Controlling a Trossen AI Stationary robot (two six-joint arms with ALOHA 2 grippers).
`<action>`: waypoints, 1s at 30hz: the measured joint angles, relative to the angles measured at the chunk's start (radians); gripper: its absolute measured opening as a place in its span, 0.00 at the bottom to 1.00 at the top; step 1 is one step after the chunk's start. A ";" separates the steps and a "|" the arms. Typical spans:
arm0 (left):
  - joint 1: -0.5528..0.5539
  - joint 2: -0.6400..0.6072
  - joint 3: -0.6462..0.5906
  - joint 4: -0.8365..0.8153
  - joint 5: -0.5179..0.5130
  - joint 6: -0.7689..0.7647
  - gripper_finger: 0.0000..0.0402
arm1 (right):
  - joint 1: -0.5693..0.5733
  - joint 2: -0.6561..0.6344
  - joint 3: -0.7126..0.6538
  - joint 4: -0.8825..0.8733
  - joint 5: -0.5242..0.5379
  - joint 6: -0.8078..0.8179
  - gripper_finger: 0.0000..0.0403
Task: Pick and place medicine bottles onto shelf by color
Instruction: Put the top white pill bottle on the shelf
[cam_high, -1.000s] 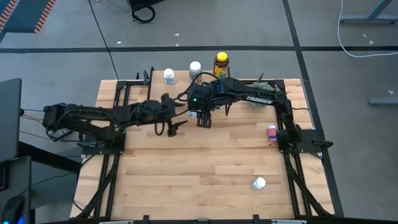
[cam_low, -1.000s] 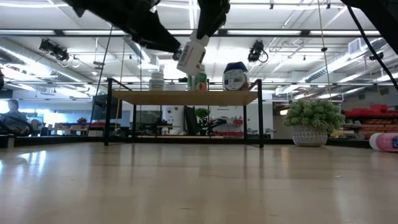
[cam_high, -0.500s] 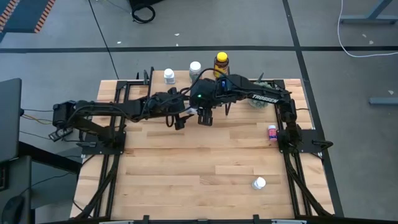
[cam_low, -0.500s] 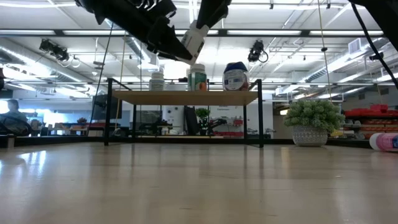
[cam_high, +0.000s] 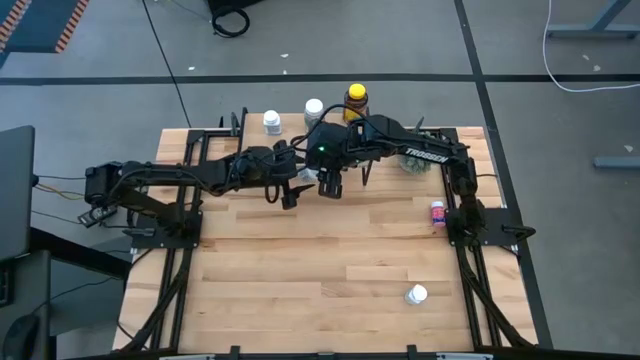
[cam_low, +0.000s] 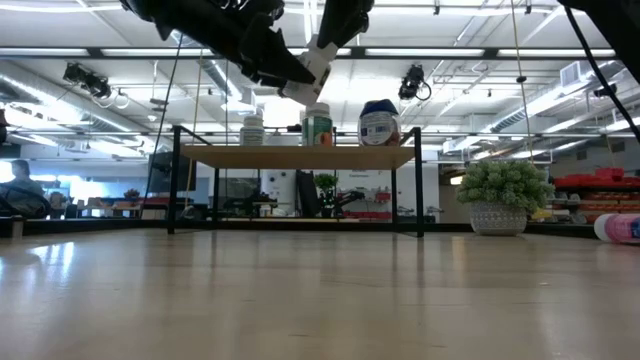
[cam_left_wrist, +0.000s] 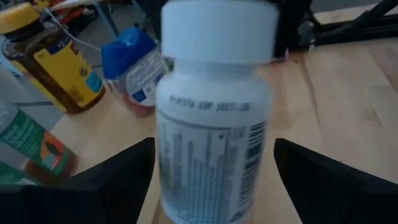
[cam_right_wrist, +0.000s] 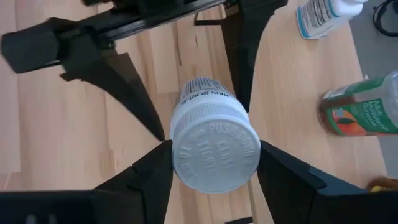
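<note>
1. Right gripper (cam_right_wrist: 214, 186) clasps a white bottle (cam_right_wrist: 214, 152) by its cap, above the shelf (cam_low: 298, 157).
2. Left gripper (cam_left_wrist: 211, 180) straddles that bottle, fingers (cam_left_wrist: 121, 180) spread wide, not gripping.

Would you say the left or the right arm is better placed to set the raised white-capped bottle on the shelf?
Right. Its gripper already holds the white-capped bottle near the shelf; the left gripper only brackets it with open fingers.
</note>
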 joint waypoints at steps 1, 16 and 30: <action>0.000 0.000 0.000 0.007 0.006 0.000 0.83 | -0.003 0.000 0.000 0.000 -0.002 0.000 0.53; 0.002 -0.001 0.000 0.081 -0.004 -0.056 0.73 | -0.010 0.000 0.000 0.000 -0.009 0.008 0.53; 0.009 0.002 0.000 0.093 -0.033 -0.082 0.47 | -0.020 0.001 0.000 0.011 -0.001 0.037 0.61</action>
